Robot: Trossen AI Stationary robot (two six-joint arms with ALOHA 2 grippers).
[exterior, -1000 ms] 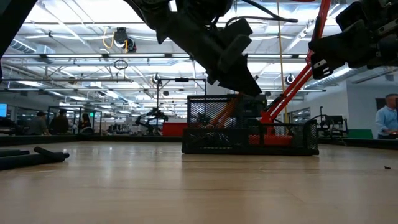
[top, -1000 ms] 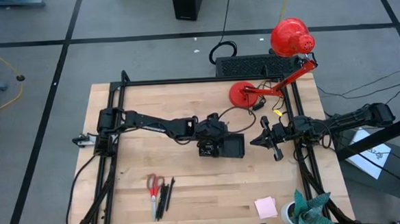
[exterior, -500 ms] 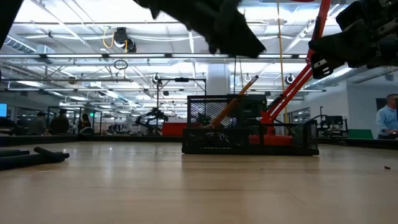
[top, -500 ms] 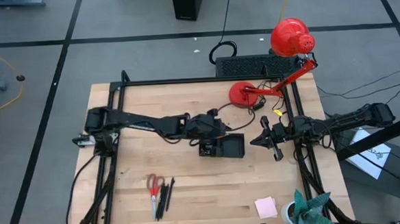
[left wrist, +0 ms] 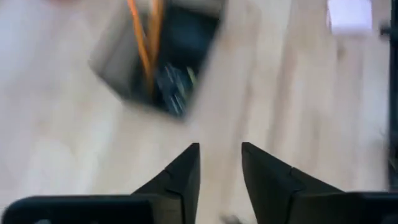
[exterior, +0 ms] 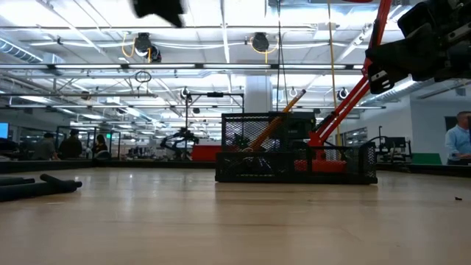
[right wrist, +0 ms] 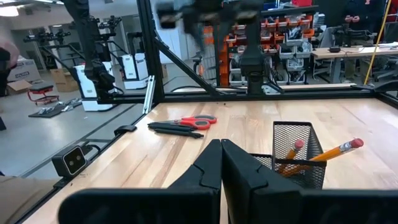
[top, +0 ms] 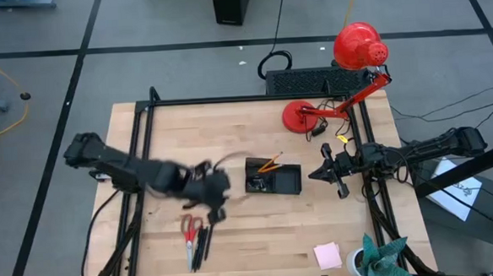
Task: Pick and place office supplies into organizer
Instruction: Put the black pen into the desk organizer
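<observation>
No text or label can be read.

1. We see a red lamp (top: 358, 46) at the table's (top: 251, 231) far right corner, its round base (top: 299, 117) on the wood.
2. A teal-leaved potted plant stands at the near right corner.
3. Beyond the table, we see a person (exterior: 458, 143) standing in the workshop.

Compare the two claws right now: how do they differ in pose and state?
The left claw stands partly open and empty, out over the table between the organizer and the scissors. The right claw is shut, parked by the table's right edge and pointing toward the organizer. The left arm is blurred in motion; the right looks steady. Both hold nothing.
</observation>
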